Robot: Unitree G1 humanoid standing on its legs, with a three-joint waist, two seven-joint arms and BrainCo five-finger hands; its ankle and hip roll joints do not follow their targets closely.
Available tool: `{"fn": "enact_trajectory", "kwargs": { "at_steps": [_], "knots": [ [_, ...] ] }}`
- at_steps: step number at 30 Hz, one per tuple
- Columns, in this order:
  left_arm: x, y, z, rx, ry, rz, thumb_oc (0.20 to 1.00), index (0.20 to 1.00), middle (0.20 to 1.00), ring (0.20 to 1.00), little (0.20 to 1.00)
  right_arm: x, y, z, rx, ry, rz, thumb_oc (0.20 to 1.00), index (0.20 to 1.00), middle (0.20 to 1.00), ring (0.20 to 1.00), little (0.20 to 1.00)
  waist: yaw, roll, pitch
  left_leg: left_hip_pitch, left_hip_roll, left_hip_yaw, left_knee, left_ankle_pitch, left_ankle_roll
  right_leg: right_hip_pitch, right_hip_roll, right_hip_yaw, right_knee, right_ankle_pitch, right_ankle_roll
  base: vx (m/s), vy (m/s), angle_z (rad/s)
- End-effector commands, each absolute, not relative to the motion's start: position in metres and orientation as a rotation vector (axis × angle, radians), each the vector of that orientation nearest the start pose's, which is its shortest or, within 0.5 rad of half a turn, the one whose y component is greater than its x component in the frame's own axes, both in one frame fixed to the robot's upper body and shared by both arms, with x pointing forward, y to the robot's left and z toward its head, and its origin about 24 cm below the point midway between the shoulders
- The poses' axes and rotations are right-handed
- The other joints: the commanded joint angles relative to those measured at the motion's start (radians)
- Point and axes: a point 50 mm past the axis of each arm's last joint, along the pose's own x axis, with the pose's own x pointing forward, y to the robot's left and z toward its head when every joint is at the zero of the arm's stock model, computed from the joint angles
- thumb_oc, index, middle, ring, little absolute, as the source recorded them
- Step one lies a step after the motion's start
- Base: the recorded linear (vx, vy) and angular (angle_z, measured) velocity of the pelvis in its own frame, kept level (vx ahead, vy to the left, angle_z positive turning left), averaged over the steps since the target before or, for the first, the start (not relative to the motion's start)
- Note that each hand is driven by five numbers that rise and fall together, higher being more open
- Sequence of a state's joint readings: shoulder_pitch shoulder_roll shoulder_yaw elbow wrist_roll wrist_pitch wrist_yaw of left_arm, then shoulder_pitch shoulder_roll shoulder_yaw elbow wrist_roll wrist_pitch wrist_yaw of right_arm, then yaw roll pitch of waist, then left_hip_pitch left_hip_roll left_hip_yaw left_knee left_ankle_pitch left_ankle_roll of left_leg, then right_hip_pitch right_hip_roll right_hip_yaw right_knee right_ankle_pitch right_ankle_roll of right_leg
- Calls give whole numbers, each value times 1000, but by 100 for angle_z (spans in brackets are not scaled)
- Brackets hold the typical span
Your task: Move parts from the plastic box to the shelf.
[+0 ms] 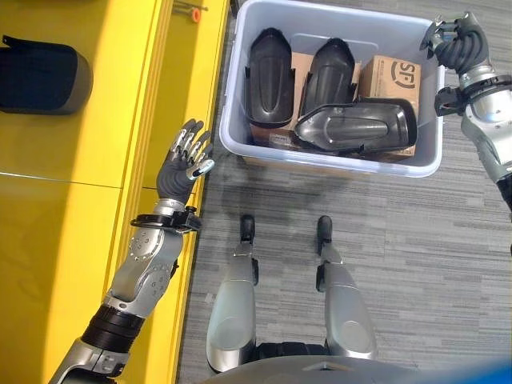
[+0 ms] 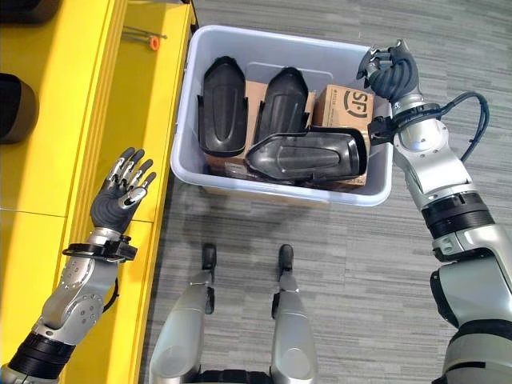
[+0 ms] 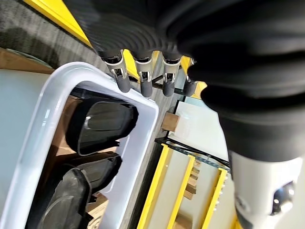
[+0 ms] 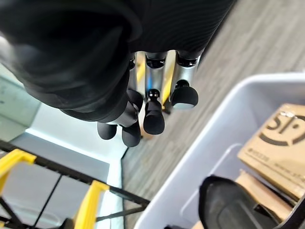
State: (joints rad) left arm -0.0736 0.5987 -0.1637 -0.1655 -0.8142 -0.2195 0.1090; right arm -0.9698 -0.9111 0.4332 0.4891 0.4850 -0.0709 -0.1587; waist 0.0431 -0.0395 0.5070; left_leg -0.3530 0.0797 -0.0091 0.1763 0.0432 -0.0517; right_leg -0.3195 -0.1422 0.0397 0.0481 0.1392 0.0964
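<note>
A pale plastic box [image 1: 230, 96] stands on a cardboard box ahead of me. It holds three black moulded parts: two upright ones [image 1: 270, 76] [image 1: 330, 76] and a wider one [image 1: 356, 126] lying across the front. My left hand [image 1: 186, 164] hovers open with spread fingers [image 3: 145, 83] over the edge of the yellow shelf [image 1: 80, 160], left of the box and holding nothing. At the box's far right corner my right hand [image 2: 390, 72] is raised above the rim, its fingers [image 4: 152, 114] curled on nothing.
Brown cardboard boxes [image 1: 390, 78] lie under and behind the parts. Two dark parts rest on the shelf at the far left. A small orange item [image 1: 194, 12] lies near the shelf's far edge. Grey carpet surrounds the box.
</note>
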Motion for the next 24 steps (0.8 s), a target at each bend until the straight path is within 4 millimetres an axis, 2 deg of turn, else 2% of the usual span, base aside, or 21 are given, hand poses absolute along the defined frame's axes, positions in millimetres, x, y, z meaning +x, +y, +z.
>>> {"fn": "enact_trajectory", "kwargs": {
  "at_steps": [1,4,6,7,10,13,22,23,24],
  "knots": [
    [245,204,125,-275,-313,-174,1000,1000,1000,1000,1000,362,-258,268,-591,-433,-101,1000,1000,1000,1000,1000,2,3,-118,-15,55,-47,-18,-28,-18,17,-41,-8,103,-160,29,0,0,0],
    [245,204,124,-272,-307,-180,1000,1000,1000,1000,1000,363,-259,264,-666,-407,-89,1000,1000,1000,1000,1000,4,4,-122,-15,57,-46,-18,-27,-18,16,-39,-9,104,-160,30,0,0,0],
    [245,203,122,-271,-302,-186,1000,1000,1000,1000,1000,365,-263,261,-803,-374,-97,1000,1000,1000,1000,1000,7,8,-121,-16,58,-46,-18,-25,-18,13,-38,-8,109,-161,31,0,0,0],
    [245,202,121,-262,-299,-193,1000,1000,1000,1000,1000,366,-263,260,-969,-358,-95,1000,1000,1000,1000,1000,9,16,-116,-16,58,-47,-17,-24,-18,9,-37,-8,116,-163,31,0,0,0],
    [247,198,121,-268,-303,-204,1000,1000,1000,1000,1000,373,-265,250,-1027,-300,-103,1000,1000,1000,1000,1000,17,26,-105,-19,56,-49,-21,-20,-18,4,-35,-10,120,-166,30,0,0,0],
    [250,195,121,-274,-310,-203,1000,1000,1000,1000,1000,377,-258,241,-1104,-269,-62,1000,1000,1000,1000,1000,23,36,-85,-26,53,-52,-19,-16,-19,-6,-34,-12,132,-170,29,-22,-10,0],
    [255,186,124,-282,-337,-218,1000,1000,1000,1000,1000,387,-255,241,-1208,-221,-35,1000,1000,1000,1000,1000,36,65,-41,-45,48,-52,-22,-2,-20,-42,-34,-11,162,-173,29,-20,-7,1],
    [256,184,125,-284,-341,-220,1000,1000,1000,1000,1000,390,-257,245,-1312,-205,-48,1000,1000,1000,1000,1000,40,75,-28,-55,45,-53,-26,5,-21,-60,-33,-11,173,-173,28,0,0,0],
    [256,184,125,-284,-341,-219,1000,1000,1000,1000,1000,390,-257,245,-1312,-205,-47,1000,1000,1000,1000,1000,40,76,-28,-56,45,-53,-26,5,-21,-60,-33,-11,173,-173,28,-48,-19,7]
  ]
}}
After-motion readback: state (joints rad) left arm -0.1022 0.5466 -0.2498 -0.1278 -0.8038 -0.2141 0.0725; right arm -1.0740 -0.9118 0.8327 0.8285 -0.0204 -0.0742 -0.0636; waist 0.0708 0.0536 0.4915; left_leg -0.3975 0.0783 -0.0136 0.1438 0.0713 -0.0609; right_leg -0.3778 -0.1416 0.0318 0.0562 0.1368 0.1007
